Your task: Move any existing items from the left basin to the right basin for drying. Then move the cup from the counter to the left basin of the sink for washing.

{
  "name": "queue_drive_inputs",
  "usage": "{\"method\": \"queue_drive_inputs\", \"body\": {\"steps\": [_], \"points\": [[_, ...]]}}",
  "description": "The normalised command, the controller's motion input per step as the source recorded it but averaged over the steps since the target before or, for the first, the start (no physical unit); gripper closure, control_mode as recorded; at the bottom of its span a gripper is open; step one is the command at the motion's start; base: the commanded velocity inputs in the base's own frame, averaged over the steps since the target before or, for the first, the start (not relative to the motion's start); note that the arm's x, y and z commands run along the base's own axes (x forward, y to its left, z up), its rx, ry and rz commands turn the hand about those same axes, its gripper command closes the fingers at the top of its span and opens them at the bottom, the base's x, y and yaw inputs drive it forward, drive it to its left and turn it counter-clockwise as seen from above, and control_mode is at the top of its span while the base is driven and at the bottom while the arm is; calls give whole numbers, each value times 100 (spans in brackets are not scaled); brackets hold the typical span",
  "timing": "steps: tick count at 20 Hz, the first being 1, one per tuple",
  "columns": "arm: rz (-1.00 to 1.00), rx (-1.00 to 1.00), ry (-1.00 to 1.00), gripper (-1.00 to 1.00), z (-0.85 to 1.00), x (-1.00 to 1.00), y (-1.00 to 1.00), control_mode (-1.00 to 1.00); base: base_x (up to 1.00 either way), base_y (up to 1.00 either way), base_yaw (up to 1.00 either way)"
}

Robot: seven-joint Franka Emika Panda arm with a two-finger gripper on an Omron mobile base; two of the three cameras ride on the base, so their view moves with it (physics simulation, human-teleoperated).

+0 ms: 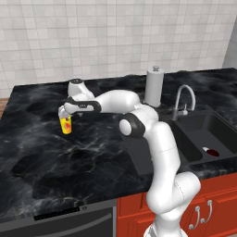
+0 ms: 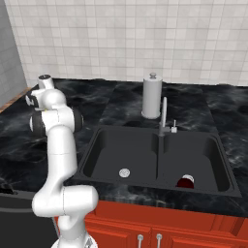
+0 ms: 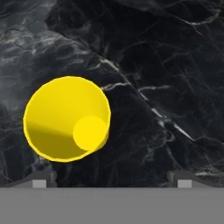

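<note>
In the left base view the arm reaches to the left of the frame, where the gripper hangs right over the cup, a yellow tumbler with a red mark standing upright on the counter. Bare black marble lies on all sides of the cup, and the counter's front edge runs well below it in the frame.

The hand view looks straight down into the cup, left of centre and open-mouthed. The two finger tips stand at the bottom edge, spread wide with nothing between them; the cup sits nearer the left tip than the right one.

In the right base view the sink fills the middle. The left basin holds just its silver drain. The dark red bowl lies in the right basin, near its front wall. The faucet rises behind the divider, with the paper towel roll behind it.
</note>
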Motion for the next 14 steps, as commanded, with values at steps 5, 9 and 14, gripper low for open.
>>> {"method": "queue_drive_inputs", "body": {"steps": [5,9,14], "points": [[0,0,0,-100,-5,0,0,-100,0,0,0],[0,0,-3,-100,2,-1,-1,-100,0,0,0],[0,0,0,-100,9,0,0,-100,0,0,0]]}}
